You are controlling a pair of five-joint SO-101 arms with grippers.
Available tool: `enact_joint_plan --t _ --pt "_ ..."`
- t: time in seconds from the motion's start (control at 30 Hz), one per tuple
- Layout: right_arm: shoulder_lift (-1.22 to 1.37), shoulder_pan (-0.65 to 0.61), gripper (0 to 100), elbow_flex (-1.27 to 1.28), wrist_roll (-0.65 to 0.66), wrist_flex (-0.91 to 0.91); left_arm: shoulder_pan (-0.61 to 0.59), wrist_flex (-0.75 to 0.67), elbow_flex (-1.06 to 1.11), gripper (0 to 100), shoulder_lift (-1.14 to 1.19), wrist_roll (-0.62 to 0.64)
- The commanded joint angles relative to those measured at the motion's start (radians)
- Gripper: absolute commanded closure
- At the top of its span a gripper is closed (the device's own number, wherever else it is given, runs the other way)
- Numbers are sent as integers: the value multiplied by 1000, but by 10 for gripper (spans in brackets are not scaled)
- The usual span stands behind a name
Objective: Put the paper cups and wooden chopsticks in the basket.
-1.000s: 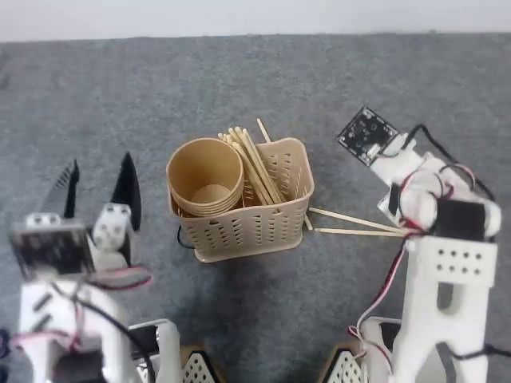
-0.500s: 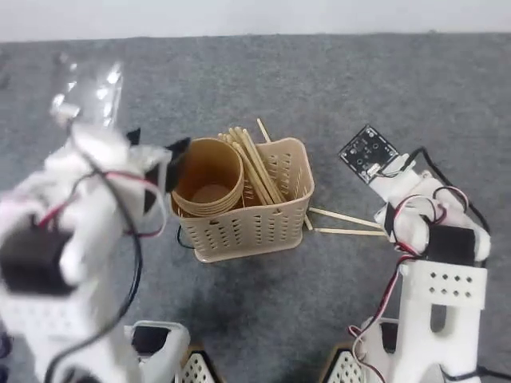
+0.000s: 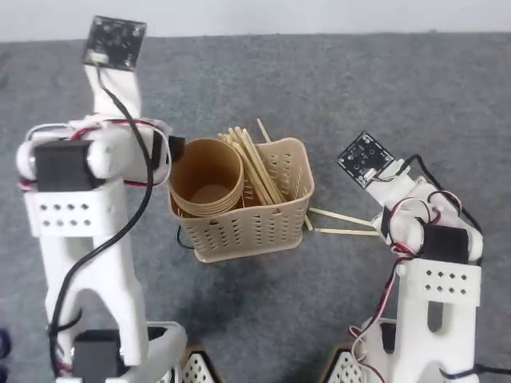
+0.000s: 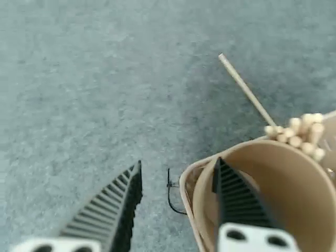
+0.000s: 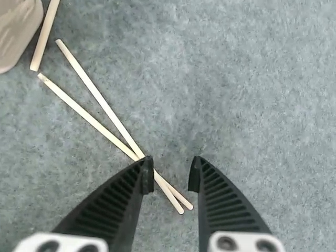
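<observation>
Only two chopsticks [image 3: 343, 217] beside basket [image 3: 239, 231]

paper cup [image 4: 299, 199] cropped, chopsticks [image 3: 343, 217] seemingly partly hidden

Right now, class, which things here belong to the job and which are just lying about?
Job: basket, paper cups, chopsticks in the basket, two loose chopsticks outside it.
Lying about: black wire by the basket, grey mat.

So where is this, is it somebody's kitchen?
Likely not a kitchen: it looks like a robot practice table. The left arm and right arm, white with bare wires, stand over a grey felt-like mat, and a beige basket between them holds paper cups and wooden chopsticks.
</observation>
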Motion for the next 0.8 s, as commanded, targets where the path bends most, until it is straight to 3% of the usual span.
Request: enact_joint_plan --t 0.0,0.13,0.47,0.7,0.77 --pt "-24 8 876 -5 -11 -19 0 32 128 793 -40 6" --pt "-16 8 876 -2 -12 -35 2 31 312 793 -118 -14" --pt "-24 8 876 40 -12 -51 2 26 407 795 -204 -21" --pt "-24 8 876 40 -12 -51 20 2 409 987 -87 -26" --pt "-24 8 876 40 -12 -51 21 -21 404 988 -34 -35"
